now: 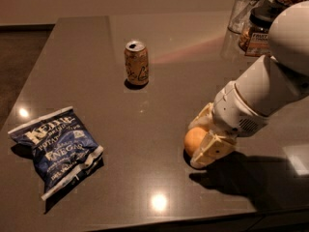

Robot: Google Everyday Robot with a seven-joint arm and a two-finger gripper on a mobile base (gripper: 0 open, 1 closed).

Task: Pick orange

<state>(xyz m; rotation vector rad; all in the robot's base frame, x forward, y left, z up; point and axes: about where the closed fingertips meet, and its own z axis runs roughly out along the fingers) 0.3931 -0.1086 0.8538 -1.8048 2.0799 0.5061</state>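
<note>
The orange [193, 138], a small round yellow-orange fruit, rests on the dark table [96, 71] right of the middle, near the front. My gripper [194, 147] reaches in from the right and has the orange between its two cream fingers, one behind it and one in front. The fingers are still closing in on the fruit. The right half of the orange is hidden by the gripper.
An orange-brown drink can [136, 63] stands upright at the back centre. A blue chip bag [57, 149] lies at the front left. A glass [245, 8] and a jar [256, 29] stand at the back right. The table's front edge runs along the bottom of the view.
</note>
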